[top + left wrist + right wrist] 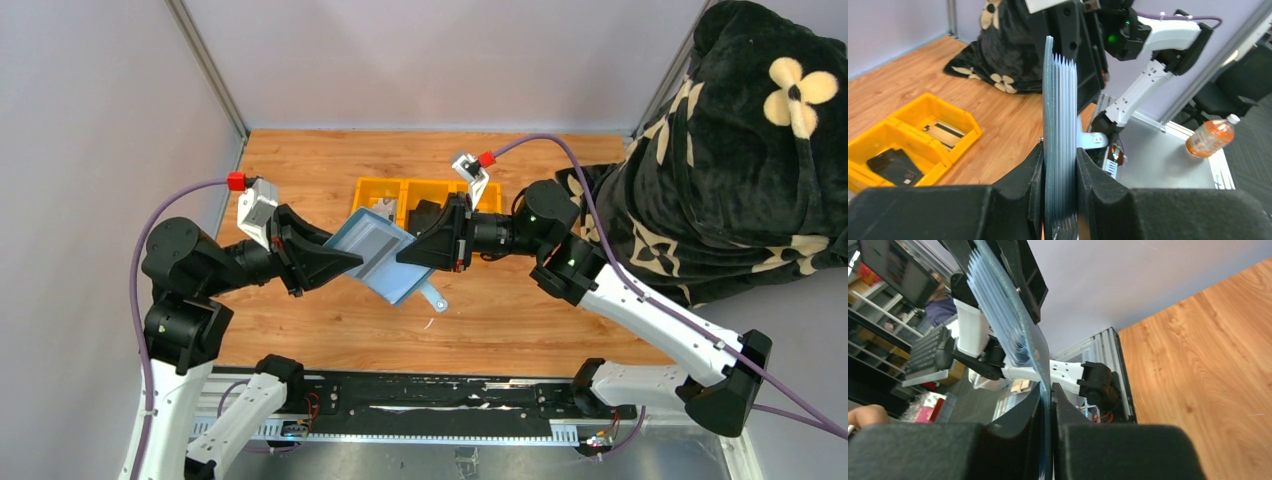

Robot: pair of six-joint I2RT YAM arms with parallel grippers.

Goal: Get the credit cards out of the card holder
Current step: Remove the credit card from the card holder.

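Top external view has the card holder (385, 255) up off the table (560, 320), spread open and tilted between my two arms, on the near side of the yellow tray (420, 183). My left claw (352, 262) is clamped on its stack of pale blue slotted leaves, which stand edge-on between the pads in the left wrist view, while my right claw (408, 256) is pinched tight on the thin outer flap at the opposite side. One credit card (943, 132) with a black stripe lies in a tray compartment, a black pouch (895, 167) in the next one.
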